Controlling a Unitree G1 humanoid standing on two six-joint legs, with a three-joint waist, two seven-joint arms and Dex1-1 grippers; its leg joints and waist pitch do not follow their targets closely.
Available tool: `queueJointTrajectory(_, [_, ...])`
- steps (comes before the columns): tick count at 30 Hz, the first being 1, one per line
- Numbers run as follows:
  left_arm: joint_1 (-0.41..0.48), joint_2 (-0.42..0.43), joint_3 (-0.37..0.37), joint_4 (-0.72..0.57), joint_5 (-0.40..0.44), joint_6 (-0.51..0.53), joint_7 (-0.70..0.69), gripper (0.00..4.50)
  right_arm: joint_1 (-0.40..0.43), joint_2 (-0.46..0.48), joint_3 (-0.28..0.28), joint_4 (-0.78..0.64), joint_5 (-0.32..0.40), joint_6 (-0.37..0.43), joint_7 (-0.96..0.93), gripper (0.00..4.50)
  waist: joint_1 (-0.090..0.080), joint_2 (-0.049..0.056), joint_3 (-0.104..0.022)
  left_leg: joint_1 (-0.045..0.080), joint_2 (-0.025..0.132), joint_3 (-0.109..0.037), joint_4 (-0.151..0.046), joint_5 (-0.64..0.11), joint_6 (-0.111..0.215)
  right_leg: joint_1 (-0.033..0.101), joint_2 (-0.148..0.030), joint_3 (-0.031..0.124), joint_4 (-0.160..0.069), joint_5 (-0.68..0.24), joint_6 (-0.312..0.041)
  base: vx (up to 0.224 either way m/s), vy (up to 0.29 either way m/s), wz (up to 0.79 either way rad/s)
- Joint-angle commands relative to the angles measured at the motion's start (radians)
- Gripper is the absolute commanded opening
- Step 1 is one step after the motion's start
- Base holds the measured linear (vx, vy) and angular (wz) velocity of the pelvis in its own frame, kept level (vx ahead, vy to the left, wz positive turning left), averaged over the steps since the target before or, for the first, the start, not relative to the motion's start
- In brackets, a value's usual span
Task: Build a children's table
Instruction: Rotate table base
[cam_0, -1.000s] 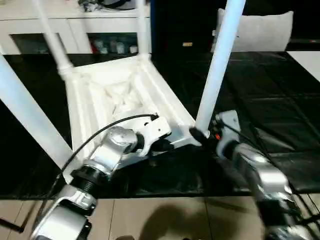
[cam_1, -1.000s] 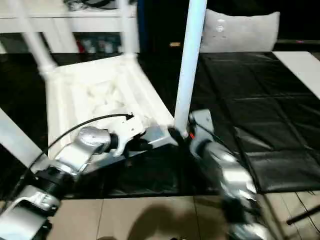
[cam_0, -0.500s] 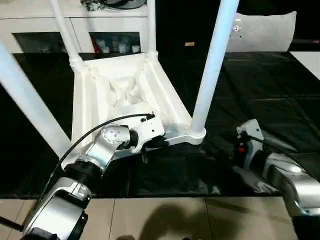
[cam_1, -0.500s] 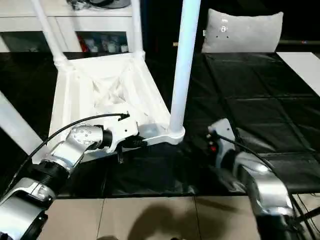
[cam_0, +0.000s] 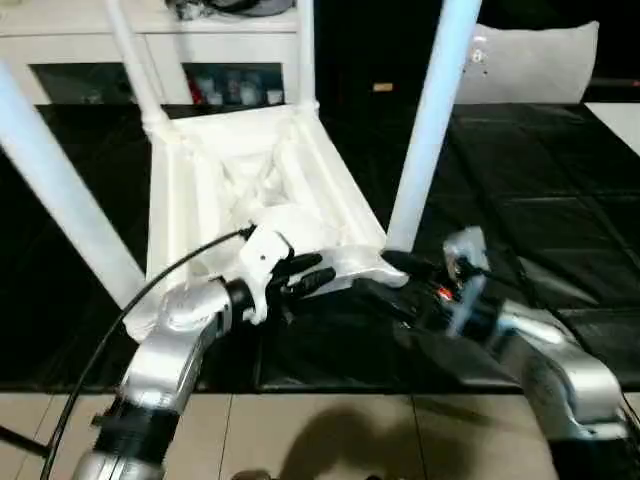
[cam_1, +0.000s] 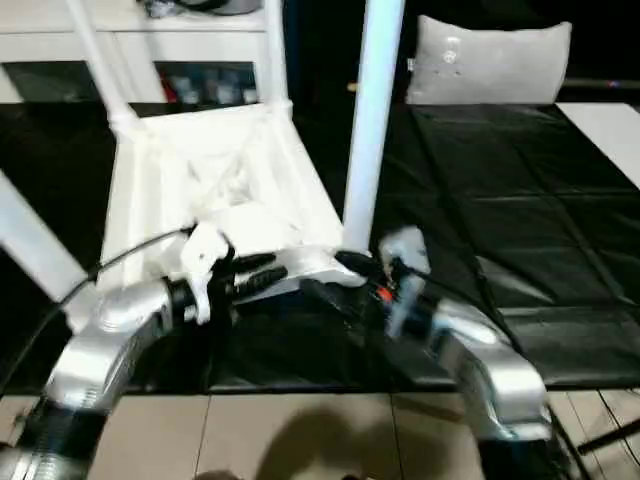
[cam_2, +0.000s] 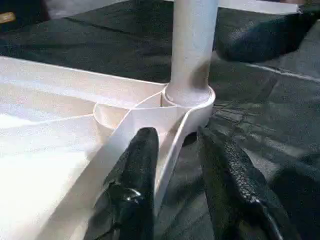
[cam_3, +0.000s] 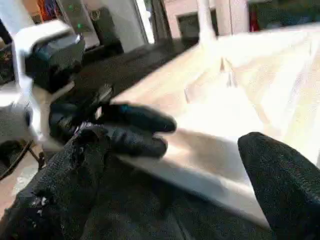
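Centre frame, the upturned children's table (cam_0: 250, 180) lies legs-up. Left gripper (cam_2: 175, 165) jaws narrowly straddle its near rim; right gripper (cam_3: 170, 165) jaws spread wide beside the corner socket (cam_2: 192, 102).

Head stereo pair looked forward and down over both silver forearms; shared the upturned children's table (cam_0: 250, 190) on a black-covered table top (cam_0: 560, 220), offset slightly sideways. Left wrist view sat close along left gripper (cam_2: 175, 165), facing near corner socket (cam_2: 190, 102). Right wrist view, close behind right gripper (cam_3: 165, 190), faced the left gripper across the table's edge.
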Motion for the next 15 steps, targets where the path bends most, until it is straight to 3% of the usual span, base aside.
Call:
queueJointTrajectory(1, [0.066, -0.004, 0.034, -0.106, -0.011, 0.040, 0.064, 1.80, -0.027, 0.028, 0.009, 0.020, -0.015, -0.035, -0.035, 4.50, -0.003, -0.006, -0.060, -0.006, 0.080, -0.027, -0.069, -0.052, 0.076, 0.067, -0.122, 0.082, -0.093, -0.368, 0.073, 0.000, 0.000, 0.00])
queueJointTrajectory(2, [0.088, -0.006, 0.044, -0.124, -0.013, 0.043, 0.079, 1.95, -0.033, 0.038, 0.010, 0.028, -0.022, -0.046, -0.046, 4.50, -0.006, -0.005, -0.062, -0.001, 0.078, -0.026, -0.069, -0.058, 0.075, 0.065, -0.120, 0.082, -0.096, -0.369, 0.076, 0.000, 0.000, 0.00])
queueJointTrajectory(6, [0.211, -0.004, 0.090, -0.207, -0.049, 0.025, 0.098, 2.30, -0.069, 0.100, 0.001, 0.076, -0.033, -0.079, -0.116, 4.50, -0.012, -0.007, -0.062, -0.005, 0.074, -0.028, -0.069, -0.048, 0.081, 0.067, -0.118, 0.085, -0.094, -0.353, 0.082, 0.000, 0.000, 0.00])
queueJointTrajectory(7, [0.276, 0.013, 0.108, -0.262, -0.069, 0.053, 0.092, 2.30, -0.079, 0.119, 0.011, 0.091, -0.037, -0.088, -0.127, 4.50, -0.013, -0.009, -0.062, -0.005, 0.077, -0.029, -0.070, -0.051, 0.083, 0.067, -0.118, 0.086, -0.092, -0.349, 0.080, 0.000, 0.000, 0.00])
queueJointTrajectory(8, [0.287, 0.017, 0.112, -0.268, -0.072, 0.056, 0.089, 2.55, -0.081, 0.123, 0.012, 0.094, -0.037, -0.089, -0.129, 4.50, -0.014, -0.006, -0.061, -0.006, 0.082, -0.031, -0.073, -0.053, 0.084, 0.066, -0.118, 0.088, -0.089, -0.339, 0.071, 0.000, 0.000, 0.00])
queueJointTrajectory(9, [0.329, 0.035, 0.123, -0.290, -0.082, 0.071, 0.078, 2.55, -0.092, 0.140, 0.016, 0.112, -0.043, -0.098, -0.148, 4.50, -0.014, -0.010, -0.061, -0.004, 0.081, -0.030, -0.072, -0.055, 0.087, 0.065, -0.116, 0.089, -0.090, -0.341, 0.074, 0.000, 0.000, 0.00])
queueJointTrajectory(10, [0.341, 0.040, 0.128, -0.291, -0.088, 0.073, 0.071, 2.65, -0.098, 0.145, 0.015, 0.124, -0.049, -0.104, -0.160, 4.50, -0.015, -0.005, -0.059, -0.003, 0.082, -0.031, -0.074, -0.066, 0.084, 0.063, -0.119, 0.090, -0.089, -0.348, 0.064, 0.000, 0.000, 0.00])
queueJointTrajectory(11, [0.348, 0.044, 0.131, -0.291, -0.091, 0.072, 0.067, 2.65, -0.102, 0.149, 0.013, 0.132, -0.054, -0.108, -0.169, 4.50, -0.017, -0.007, -0.057, -0.003, 0.079, -0.028, -0.073, -0.071, 0.083, 0.062, -0.118, 0.090, -0.092, -0.358, 0.068, 0.000, 0.000, 0.00])
queueJointTrajectory(14, [0.383, 0.060, 0.151, -0.278, -0.108, 0.057, 0.054, 2.94, -0.132, 0.166, -0.015, 0.204, -0.084, -0.150, -0.237, 4.50, -0.016, -0.008, -0.052, 0.008, 0.077, -0.026, -0.076, -0.107, 0.066, 0.057, -0.119, 0.090, -0.104, -0.414, 0.077, 0.000, 0.000, 0.00])
queueJointTrajectory(15, [0.383, 0.060, 0.151, -0.278, -0.108, 0.057, 0.054, 3.02, -0.132, 0.166, -0.015, 0.204, -0.084, -0.150, -0.237, 4.50, -0.019, -0.004, -0.047, 0.013, 0.079, -0.027, -0.079, -0.144, 0.057, 0.056, -0.117, 0.087, -0.110, -0.447, 0.081, 0.000, 0.000, 0.00])
